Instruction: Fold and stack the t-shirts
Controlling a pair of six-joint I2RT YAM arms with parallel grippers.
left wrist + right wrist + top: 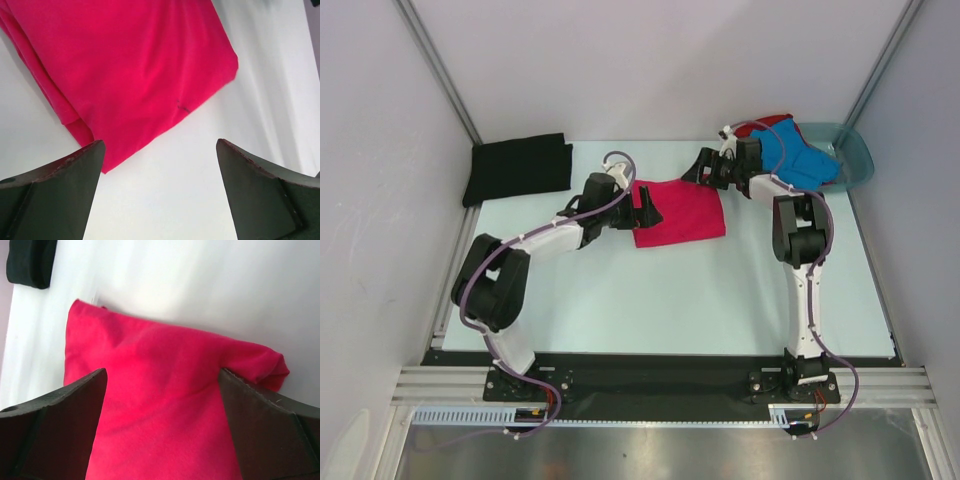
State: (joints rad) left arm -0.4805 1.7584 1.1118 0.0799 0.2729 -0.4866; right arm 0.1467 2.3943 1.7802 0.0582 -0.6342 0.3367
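Pale table (620, 300), white walls around. Pink shirt (678, 212) lay folded flat mid-table, long axis left to right, slightly skewed. Left gripper (647, 208) at its left edge, fingers spread wide, holding nothing. Right gripper (703, 168) over its far right corner, likewise spread, empty. Black shirt (517, 167) folded far left, long axis also left to right. Teal basin (860, 160) far right held crumpled blue shirt (800, 160), spilling over left rim; red shirt (775, 122) behind, partly hidden.
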